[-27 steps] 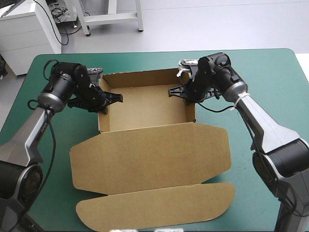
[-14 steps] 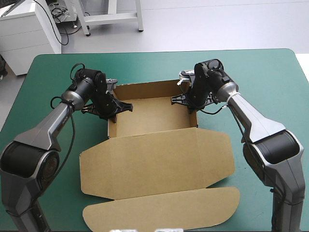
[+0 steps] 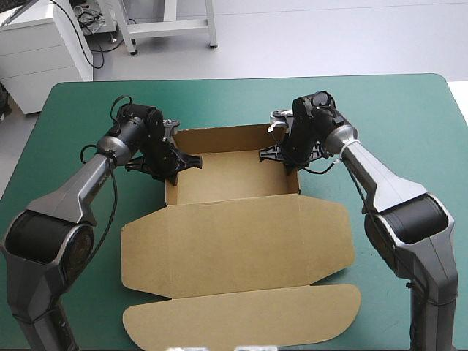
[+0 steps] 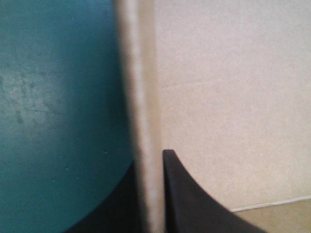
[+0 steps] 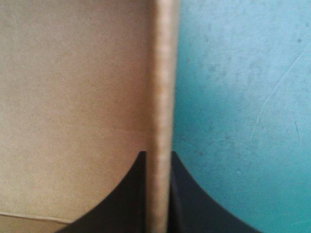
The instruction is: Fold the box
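In wrist views alone, fingers [image 4: 194,204] clamp walls of the box [image 4: 233,97].

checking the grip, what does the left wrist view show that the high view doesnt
Left wrist only: the left claw edge-on, a black finger either side of one wall of the brown cardboard box. High only: the box whole, an open tray, its lid flat, the right claw on the opposite wall. Both: the teal-green table cover and the gripped wall.
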Controlling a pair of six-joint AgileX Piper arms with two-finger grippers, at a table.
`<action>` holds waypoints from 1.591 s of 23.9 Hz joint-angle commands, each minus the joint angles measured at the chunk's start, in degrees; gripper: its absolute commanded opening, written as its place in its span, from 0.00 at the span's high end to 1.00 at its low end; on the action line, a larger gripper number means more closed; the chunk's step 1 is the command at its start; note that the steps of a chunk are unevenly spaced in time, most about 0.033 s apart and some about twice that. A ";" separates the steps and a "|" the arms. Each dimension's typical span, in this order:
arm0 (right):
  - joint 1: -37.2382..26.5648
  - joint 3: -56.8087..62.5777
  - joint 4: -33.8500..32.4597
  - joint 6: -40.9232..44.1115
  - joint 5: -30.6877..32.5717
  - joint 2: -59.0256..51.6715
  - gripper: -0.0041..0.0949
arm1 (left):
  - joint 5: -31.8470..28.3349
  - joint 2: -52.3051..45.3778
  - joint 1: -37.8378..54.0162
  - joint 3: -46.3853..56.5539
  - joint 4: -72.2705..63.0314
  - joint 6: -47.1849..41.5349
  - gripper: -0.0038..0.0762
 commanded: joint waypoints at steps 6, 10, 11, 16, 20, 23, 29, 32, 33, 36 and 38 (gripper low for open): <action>-0.39 -1.72 -6.19 -1.02 0.74 -3.25 0.51 | 4.39 -1.73 -0.40 -2.14 4.36 2.71 0.76; -0.39 -1.83 -8.98 -0.28 0.74 -4.39 0.50 | 4.39 -1.73 -0.40 -4.66 4.36 2.71 0.37; -0.39 -1.95 -8.98 -0.28 0.74 -4.53 0.50 | 4.39 -1.73 -0.40 -4.66 4.36 2.71 0.34; -0.39 -2.58 -7.08 -0.28 0.74 -4.88 0.49 | 4.39 -1.73 -0.40 -4.66 3.78 2.71 0.31; -0.39 -2.91 -6.96 -0.28 0.74 -4.96 0.49 | 4.39 -1.73 -0.40 -4.66 -0.40 2.71 0.31; -0.39 -4.10 -6.04 -0.28 0.74 -5.39 0.49 | 4.39 -1.73 -0.40 -4.66 -2.35 2.71 0.31; -0.39 -7.80 -5.77 -0.28 0.74 -6.41 0.49 | 4.39 -3.02 -0.40 -5.67 -4.23 2.71 0.31; -0.39 -9.48 -5.77 -0.51 0.74 -7.70 0.49 | 4.39 -4.53 -0.40 -8.47 -4.46 2.71 0.31; -0.39 -9.76 -5.77 -1.10 0.74 -8.37 0.49 | 4.39 -5.00 -0.40 -10.03 -4.46 2.71 0.31; -0.39 -9.71 -5.87 -4.03 0.74 -11.20 0.49 | 4.39 -7.84 -0.40 -17.11 -4.46 2.82 0.31; -0.39 -9.71 -5.77 -3.32 0.74 -13.05 0.50 | 4.39 -10.44 -0.40 -21.50 -4.46 6.33 0.31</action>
